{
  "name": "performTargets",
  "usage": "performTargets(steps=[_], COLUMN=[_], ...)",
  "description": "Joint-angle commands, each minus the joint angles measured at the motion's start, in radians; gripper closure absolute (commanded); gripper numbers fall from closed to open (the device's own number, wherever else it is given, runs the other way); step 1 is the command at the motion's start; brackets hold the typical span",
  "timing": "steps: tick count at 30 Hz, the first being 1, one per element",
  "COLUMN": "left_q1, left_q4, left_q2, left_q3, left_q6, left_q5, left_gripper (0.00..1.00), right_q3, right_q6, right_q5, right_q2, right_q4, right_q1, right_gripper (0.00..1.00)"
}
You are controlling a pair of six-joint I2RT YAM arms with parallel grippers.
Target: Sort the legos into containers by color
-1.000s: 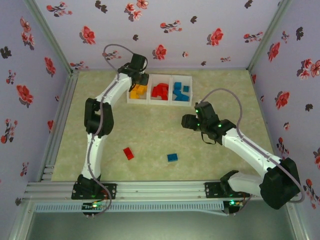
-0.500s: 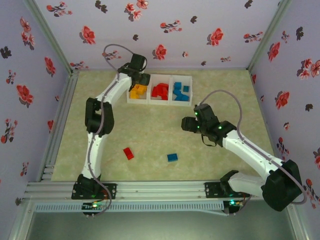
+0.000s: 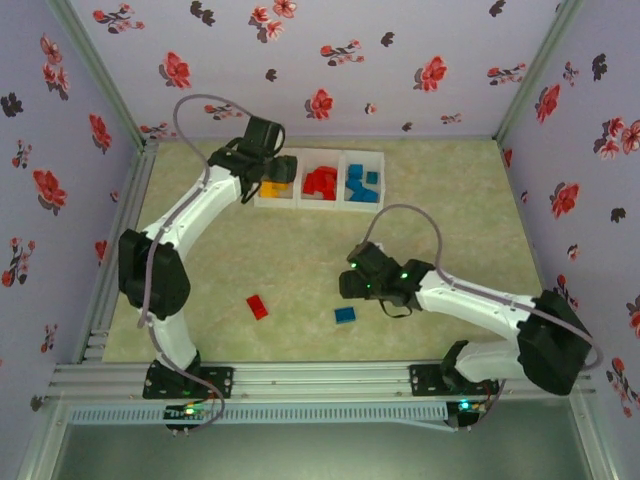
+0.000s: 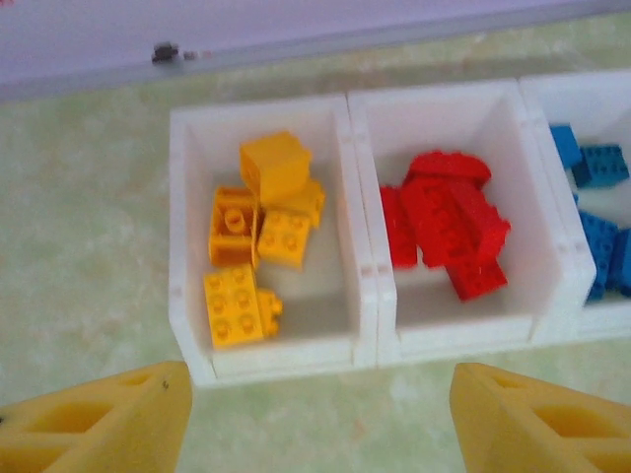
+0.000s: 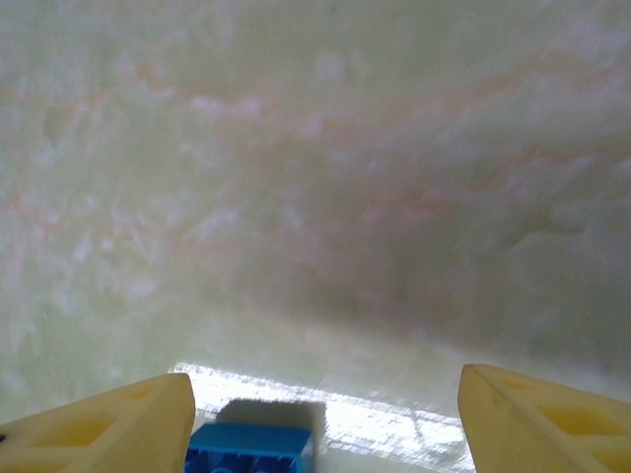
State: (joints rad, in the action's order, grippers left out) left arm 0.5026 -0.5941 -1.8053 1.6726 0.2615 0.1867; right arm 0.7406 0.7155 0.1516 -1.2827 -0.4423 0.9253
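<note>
Bricks of three colours sit mostly in the containers (image 3: 320, 206), three white bins joined in a row at the far side of the table (image 3: 460, 200); the yellow bricks (image 3: 272, 187) fill the left bin, the red bricks (image 3: 320, 182) the middle one and the blue bricks (image 3: 360, 184) the right one. From the left wrist, the yellow pile (image 4: 251, 246) lies loose and tumbled, one brick tilted on a corner; the red heap (image 4: 449, 232) leans toward the left wall of its bin; the white wall (image 4: 365, 266) between them is bare.

The left gripper (image 3: 283, 168) hangs at the left end of the row, by the yellow bin; its fingers (image 4: 128, 419) stand wide apart with nothing between them.

Two bricks are still out on the table: a loose red brick (image 3: 257, 306) and, to its right and well apart from it, a loose blue brick (image 3: 345, 314). The right gripper (image 3: 348, 285) hovers low, just beside the blue one; its fingers are spread wide and hold nothing; from its wrist the blue brick (image 5: 251, 448) shows at the bottom edge, between the fingers and close to one of them; whether it touches that finger I cannot tell.
</note>
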Motion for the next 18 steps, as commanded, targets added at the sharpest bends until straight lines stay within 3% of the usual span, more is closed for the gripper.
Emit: performTargets(steps=[1, 8, 18], left_q1=[0.02, 0.074, 0.09], left_q4=[0.014, 0.013, -0.004], left_q2=[0.082, 0.2, 0.294], left_q3=[-0.103, -0.246, -0.325], left_q6=[0.078, 0.154, 0.172], left_q5=[-0.003, 0.012, 0.028], left_gripper=[0.3, 0.3, 0.3], right_q3=[0.0, 0.034, 0.051], right_q6=[0.109, 0.181, 0.216], right_q5=[0.075, 0.112, 0.109], right_q2=[-0.049, -0.142, -0.181], right_q4=[0.018, -0.007, -0.008], right_q1=[0.076, 0.175, 0.24], right_gripper=[0.26, 0.2, 0.25])
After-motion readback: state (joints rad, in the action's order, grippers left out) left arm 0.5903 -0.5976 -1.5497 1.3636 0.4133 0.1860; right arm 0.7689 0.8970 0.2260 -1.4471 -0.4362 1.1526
